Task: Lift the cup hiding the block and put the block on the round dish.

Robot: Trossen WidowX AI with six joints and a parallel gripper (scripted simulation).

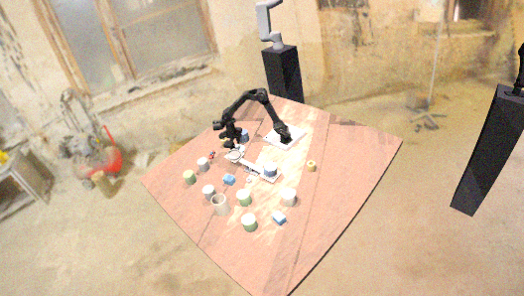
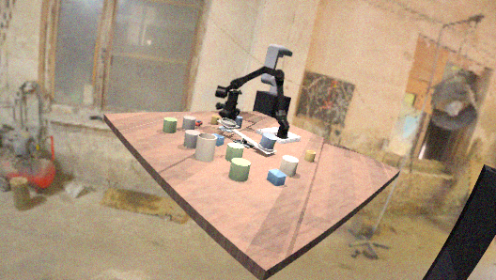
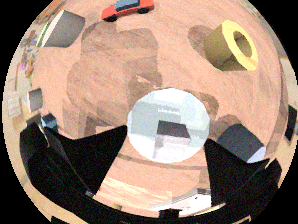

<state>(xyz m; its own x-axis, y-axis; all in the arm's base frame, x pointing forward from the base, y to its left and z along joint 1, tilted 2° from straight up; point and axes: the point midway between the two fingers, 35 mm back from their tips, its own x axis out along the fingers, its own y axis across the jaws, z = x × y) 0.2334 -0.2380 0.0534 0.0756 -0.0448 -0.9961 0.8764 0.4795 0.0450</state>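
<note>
My gripper (image 1: 231, 145) (image 2: 229, 116) (image 3: 168, 137) is open, low over the round dish. The white dish (image 3: 191, 107) lies between and beyond the fingertips in the wrist view. A small grey block (image 3: 173, 131) shows over the dish, between the spread fingers with gaps on both sides; it appears to rest on the dish. One blue-grey cup (image 1: 244, 135) (image 2: 240, 122) (image 3: 241, 143) stands on the table beside the dish. The other cup (image 1: 270, 170) (image 2: 268, 141) stands on the far end of the balance (image 1: 250, 165) (image 2: 249, 139). The balance's bare ringed end is close to my gripper.
A yellow hollow cylinder (image 3: 214, 49) and a red toy car (image 1: 211, 155) (image 3: 128, 9) lie near the dish. Green cylinders (image 1: 243, 198) (image 2: 240, 169), a tall beige cup (image 1: 220, 205) (image 2: 205, 147) and blue blocks (image 1: 279, 218) (image 2: 276, 177) stand further forward.
</note>
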